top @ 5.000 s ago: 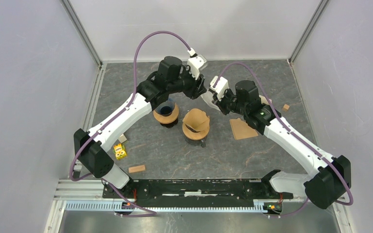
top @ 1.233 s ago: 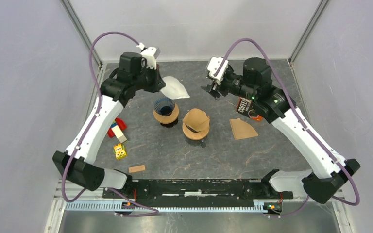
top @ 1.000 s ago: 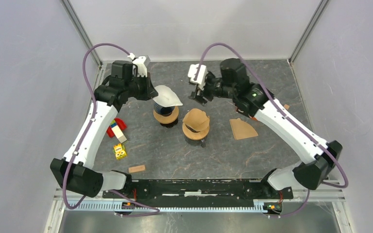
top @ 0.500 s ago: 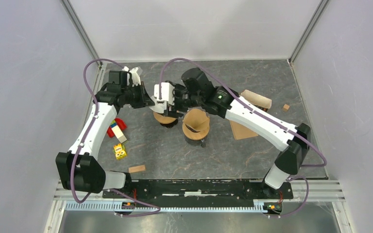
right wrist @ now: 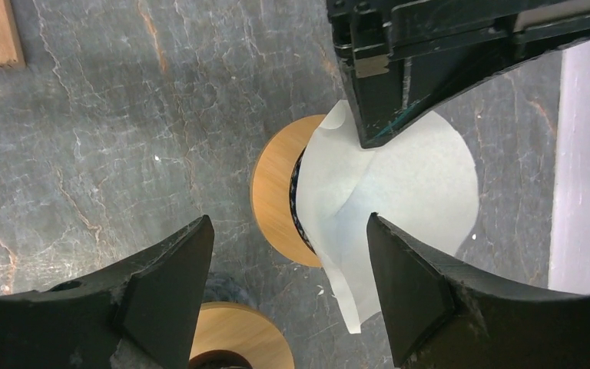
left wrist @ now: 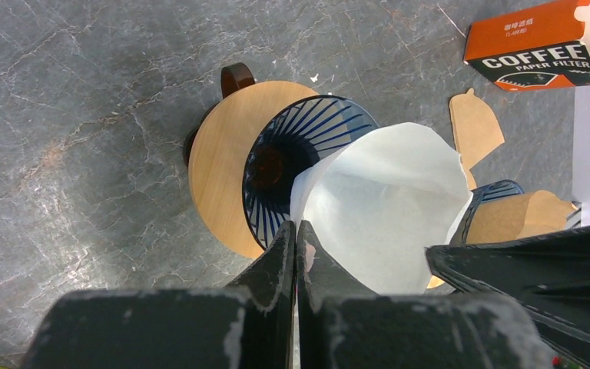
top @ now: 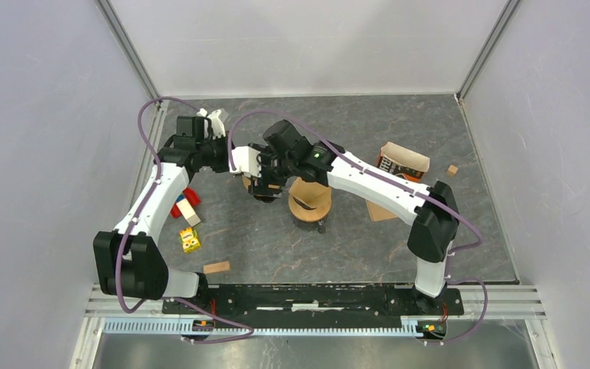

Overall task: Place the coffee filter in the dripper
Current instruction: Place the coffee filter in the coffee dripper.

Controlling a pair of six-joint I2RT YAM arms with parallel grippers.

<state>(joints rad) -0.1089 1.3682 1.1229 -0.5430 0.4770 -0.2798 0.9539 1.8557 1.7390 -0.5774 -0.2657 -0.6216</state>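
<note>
The white filter (left wrist: 384,200) is pinched at its edge by the left gripper (left wrist: 295,231), jaws tight together, tilted over the blue dripper (left wrist: 299,138). The right gripper (right wrist: 286,223) is spread wide just above. The cone should be lowered straight, then pressed in softly.

Filter (left wrist: 384,207) is positioned over dripper (left wrist: 292,154), left of table (top: 276,246) centre. Second dripper (top: 310,198) is set just right of it; filter box (top: 402,160) is set farther right, behind.

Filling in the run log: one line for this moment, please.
left gripper: shut on white filter | white filter: partly covering blue dripper | right gripper: open, above both
</note>
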